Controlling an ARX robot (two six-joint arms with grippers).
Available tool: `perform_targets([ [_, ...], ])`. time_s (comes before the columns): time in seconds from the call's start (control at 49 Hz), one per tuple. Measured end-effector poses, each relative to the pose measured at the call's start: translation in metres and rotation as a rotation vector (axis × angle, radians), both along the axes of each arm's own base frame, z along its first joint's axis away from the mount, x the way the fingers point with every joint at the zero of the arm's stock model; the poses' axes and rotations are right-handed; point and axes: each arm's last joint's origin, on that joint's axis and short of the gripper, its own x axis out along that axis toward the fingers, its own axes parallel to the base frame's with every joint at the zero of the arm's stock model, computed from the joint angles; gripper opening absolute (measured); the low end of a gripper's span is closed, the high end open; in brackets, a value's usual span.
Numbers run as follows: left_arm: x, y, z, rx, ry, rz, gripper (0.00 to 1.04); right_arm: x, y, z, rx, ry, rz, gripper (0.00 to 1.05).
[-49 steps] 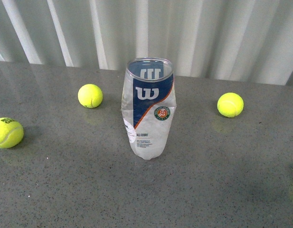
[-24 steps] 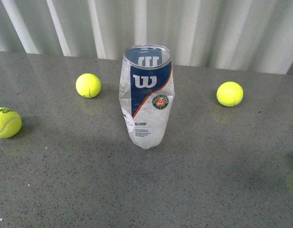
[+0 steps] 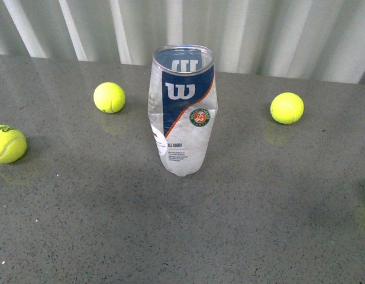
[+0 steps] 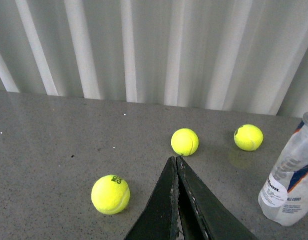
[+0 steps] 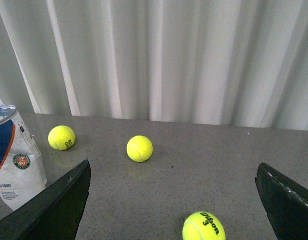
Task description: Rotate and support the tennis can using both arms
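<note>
On wrist views alone, left pincer (image 4: 176, 162) closed, right pincer (image 5: 173, 175) agape.

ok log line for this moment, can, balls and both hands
can: upright on table, open top, untouched | balls: four loose around it | left hand: shut, empty | right hand: open, empty
</note>
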Motion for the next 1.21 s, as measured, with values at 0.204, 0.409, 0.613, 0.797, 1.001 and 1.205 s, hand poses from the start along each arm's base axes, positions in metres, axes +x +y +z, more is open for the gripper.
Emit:
perform_targets([
  [0.204, -0.010, 0.000, -0.004, 0.000, 0.001, -0.001, 0.04, 0.000, 0.000, 0.000, 0.000, 0.000, 0.000, 0.98],
  [0.409, -0.017, 0.000, -0.008, 0.000, -0.018, -0.003, 0.04, 0.000, 0.000, 0.000, 0.000, 0.000, 0.000, 0.98],
  [0.613, -0.025, 0.000, -0.005, 0.000, -0.028, -0.003, 0.04, 0.000, 0.000, 0.000, 0.000, 0.000, 0.000, 0.98],
  [0.797, -0.030, 0.000, -0.004, 0.000, -0.030, -0.003, 0.04, 0.000, 0.000, 0.000, 0.000, 0.000, 0.000, 0.98],
  [1.001, -0.036, 0.000, -0.003, 0.000, -0.034, -0.003, 0.04, 0.000, 0.000, 0.000, 0.000, 0.000, 0.000, 0.98],
  [1.205, -0.041, 0.000, -0.003, 0.000, -0.035, -0.003, 0.04, 0.000, 0.000, 0.000, 0.000, 0.000, 0.000, 0.98],
])
